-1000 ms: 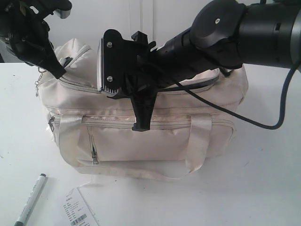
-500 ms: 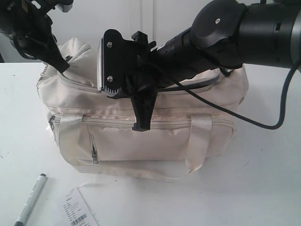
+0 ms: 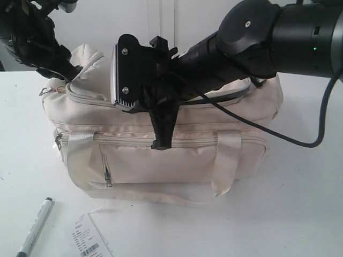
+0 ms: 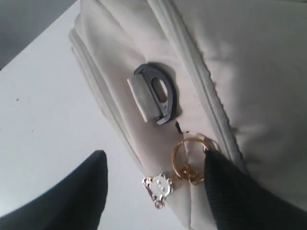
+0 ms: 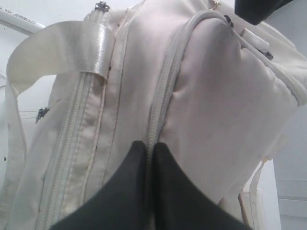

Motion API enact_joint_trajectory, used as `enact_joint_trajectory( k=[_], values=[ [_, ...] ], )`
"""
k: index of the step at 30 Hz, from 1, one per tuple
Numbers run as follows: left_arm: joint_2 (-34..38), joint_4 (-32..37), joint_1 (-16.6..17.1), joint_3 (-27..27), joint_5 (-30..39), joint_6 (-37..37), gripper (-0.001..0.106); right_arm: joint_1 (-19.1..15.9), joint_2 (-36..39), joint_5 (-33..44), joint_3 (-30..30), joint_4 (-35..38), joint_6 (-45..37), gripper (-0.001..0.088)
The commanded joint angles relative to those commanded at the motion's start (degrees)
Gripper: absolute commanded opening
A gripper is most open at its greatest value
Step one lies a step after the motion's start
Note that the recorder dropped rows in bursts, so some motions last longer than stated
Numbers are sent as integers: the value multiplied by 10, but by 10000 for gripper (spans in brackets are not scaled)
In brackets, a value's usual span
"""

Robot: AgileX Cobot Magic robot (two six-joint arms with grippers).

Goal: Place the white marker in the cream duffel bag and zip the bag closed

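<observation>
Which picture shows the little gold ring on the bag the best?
The left wrist view. There the gold ring is big and sharp, lying on the cream duffel bag with a small charm hanging from it. The exterior view is too far away to make it out; the right wrist view shows only fabric and zips.

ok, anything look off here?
The white marker lies on the table beside a paper tag, in front of the cream duffel bag, not in it, while both grippers are at the bag's top: left gripper open by the gold ring, right gripper shut against a zip line. Nothing looks spilled or damaged.
</observation>
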Motion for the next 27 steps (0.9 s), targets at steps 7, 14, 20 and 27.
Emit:
enact_joint_trajectory(
  k=[7, 14, 20, 27],
  values=[
    [-58, -107, 30, 35, 86, 6, 645, 0, 0, 1, 0, 0, 0, 0],
    [-102, -236, 55, 182, -47, 21, 645, 0, 0, 0, 0, 0, 1, 132],
    [-151, -350, 121, 280, -177, 15, 645, 0, 0, 0, 0, 0, 20, 403],
    [-184, -491, 154, 366, -273, 27, 645, -2, -44, -41, -13, 1, 476, 503]
  ],
)
